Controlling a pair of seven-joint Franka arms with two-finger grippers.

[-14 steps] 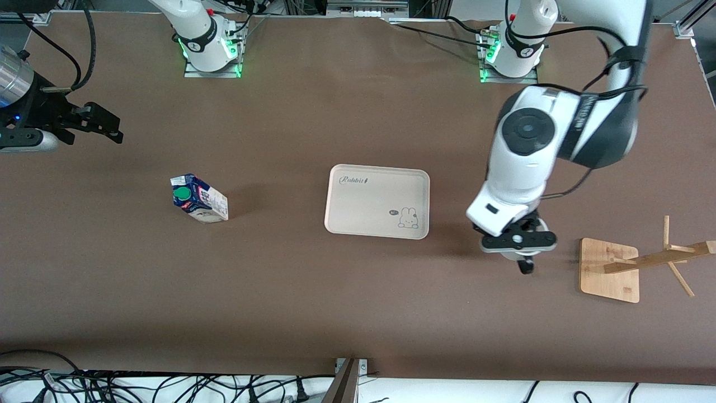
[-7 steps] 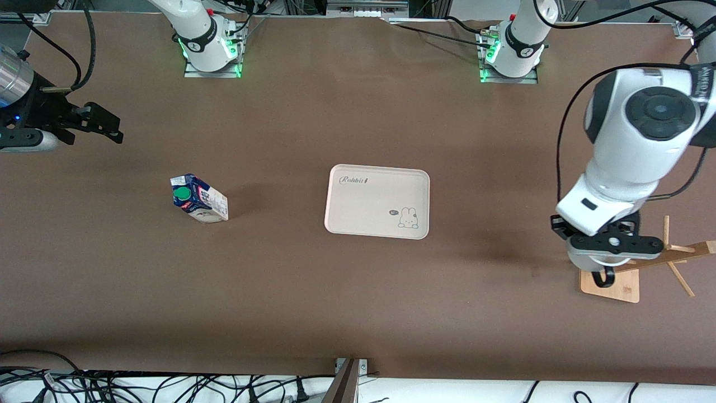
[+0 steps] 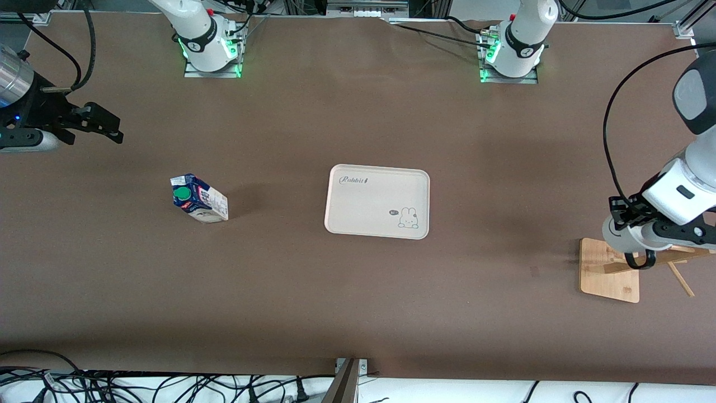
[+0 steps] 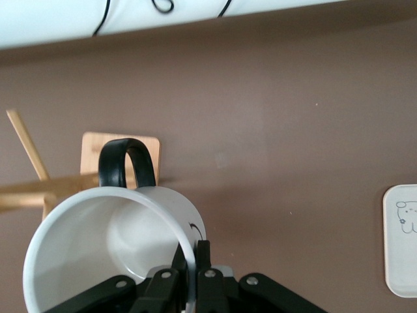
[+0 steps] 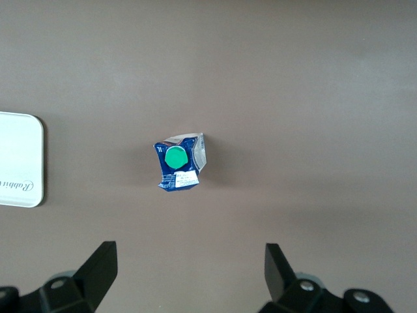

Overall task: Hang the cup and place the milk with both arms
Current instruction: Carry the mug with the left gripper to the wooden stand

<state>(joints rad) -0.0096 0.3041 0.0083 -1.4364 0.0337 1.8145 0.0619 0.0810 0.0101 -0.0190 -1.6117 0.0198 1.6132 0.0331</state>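
Observation:
The white cup (image 3: 616, 237) with its black loop handle (image 3: 639, 261) hangs in my left gripper (image 3: 636, 242), over the base of the wooden rack (image 3: 607, 277). In the left wrist view the fingers (image 4: 203, 257) are shut on the cup's rim (image 4: 98, 251). The handle (image 4: 127, 163) points toward the rack base (image 4: 90, 153). The milk (image 3: 198, 198) stands on the table toward the right arm's end and also shows in the right wrist view (image 5: 179, 163). My right gripper (image 3: 114, 127) waits open and empty above that end of the table, in the right wrist view (image 5: 189, 267) too.
A cream tray (image 3: 377, 201) with a rabbit print lies at the table's middle, between the milk and the rack. It also shows in the left wrist view (image 4: 401, 248) and the right wrist view (image 5: 19, 160). The rack's pole and pegs (image 3: 665, 257) stand over its base.
My left arm has carried the cup from beside the tray toward the left arm's end, to over the rack base. The right arm and the milk have not moved.

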